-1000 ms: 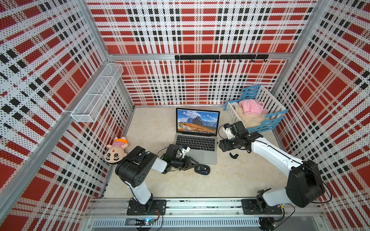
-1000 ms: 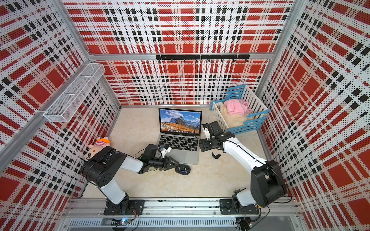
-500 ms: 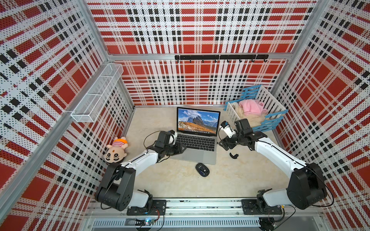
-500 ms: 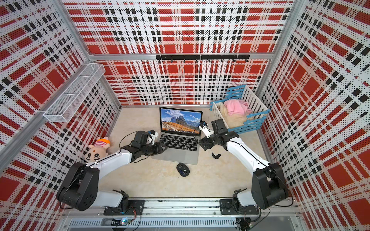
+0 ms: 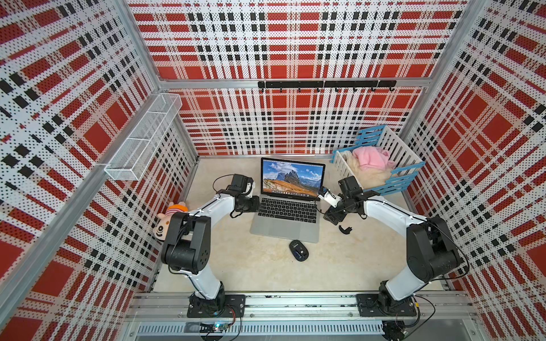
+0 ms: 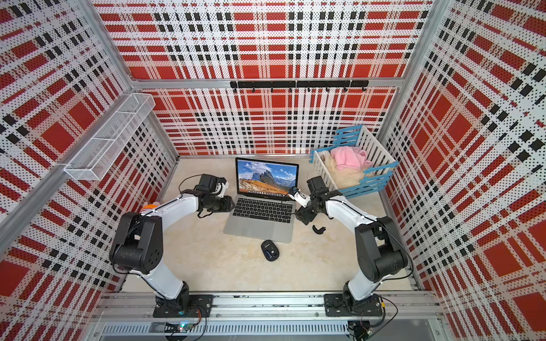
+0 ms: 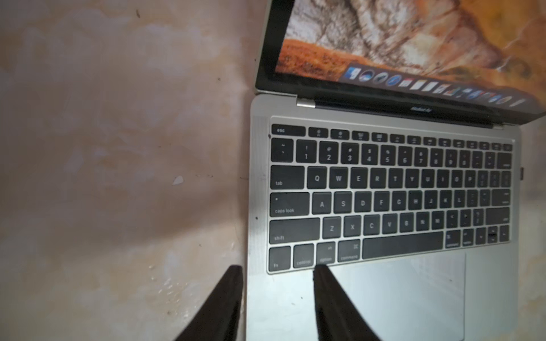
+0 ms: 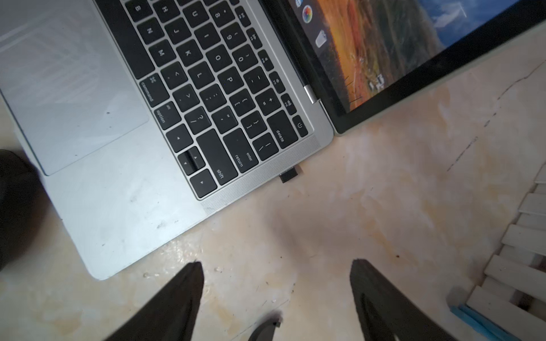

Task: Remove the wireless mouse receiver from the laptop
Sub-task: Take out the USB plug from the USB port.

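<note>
Laptop sits open mid-surface, screen lit w/ the mountain pic. Receiver is plugged into its right side edge, roughly level w/ the delete/backslash keys. It's just a tiny black nub poking out, too small to make out in the top views tbh.

Right pincer is spread wide w/ nothing in it, hovering over bare surface just off the laptop's right edge. The nub is out ahead of the gap, not touching either finger.

Left pincer is on the opposite side, jaws partly apart & empty, straddling the laptop's left edge near the front. One finger is over the palm rest by the option key, the other over the surface. Can't tell if it's touching the laptop.

Other stuff: black mouse on the surface just in front of the laptop's front right corner, curved black cover piece near the right pincer, slatted crate w/ pink cloth back right, plush toy by the left arm.
</note>
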Robot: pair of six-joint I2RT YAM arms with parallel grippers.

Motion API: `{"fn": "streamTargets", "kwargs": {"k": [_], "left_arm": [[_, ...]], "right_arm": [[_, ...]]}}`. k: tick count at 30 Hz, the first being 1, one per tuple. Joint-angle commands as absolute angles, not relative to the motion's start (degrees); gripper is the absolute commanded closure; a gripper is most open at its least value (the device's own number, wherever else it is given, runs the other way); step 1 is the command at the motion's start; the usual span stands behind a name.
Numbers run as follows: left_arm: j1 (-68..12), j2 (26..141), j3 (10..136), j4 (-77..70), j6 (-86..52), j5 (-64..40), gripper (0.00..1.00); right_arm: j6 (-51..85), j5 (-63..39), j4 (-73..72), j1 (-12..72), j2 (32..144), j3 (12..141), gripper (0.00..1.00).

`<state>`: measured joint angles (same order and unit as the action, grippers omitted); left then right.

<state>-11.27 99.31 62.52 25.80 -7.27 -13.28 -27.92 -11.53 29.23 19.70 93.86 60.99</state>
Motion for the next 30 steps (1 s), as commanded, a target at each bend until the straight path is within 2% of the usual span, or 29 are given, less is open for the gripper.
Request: {"fn": "streamTargets", "kwargs": {"k": [1, 11, 21, 30], "left_arm": [[-10.99, 102.19, 66.19, 27.87, -4.57, -13.21, 0.58], [-12.82, 112.31, 77.08, 33.22, -2.11, -8.93, 0.64], [-13.12, 121.28, 86.54, 38.89, 1.35, -6.3, 0.66], [-13.27, 123.78, 86.45, 39.69, 2.28, -5.52, 0.68]], "right_arm": [[-31.19, -11.26, 27.8, 19.69, 96.17, 61.08, 0.16], [-34.49, -9.84, 28.65, 19.63, 101.03, 62.99, 0.18], [-40.02, -11.12, 30.16, 18.53, 103.21, 65.16, 0.19], [-43.15, -14.01, 32.15, 17.28, 107.22, 69.01, 0.2]]}}
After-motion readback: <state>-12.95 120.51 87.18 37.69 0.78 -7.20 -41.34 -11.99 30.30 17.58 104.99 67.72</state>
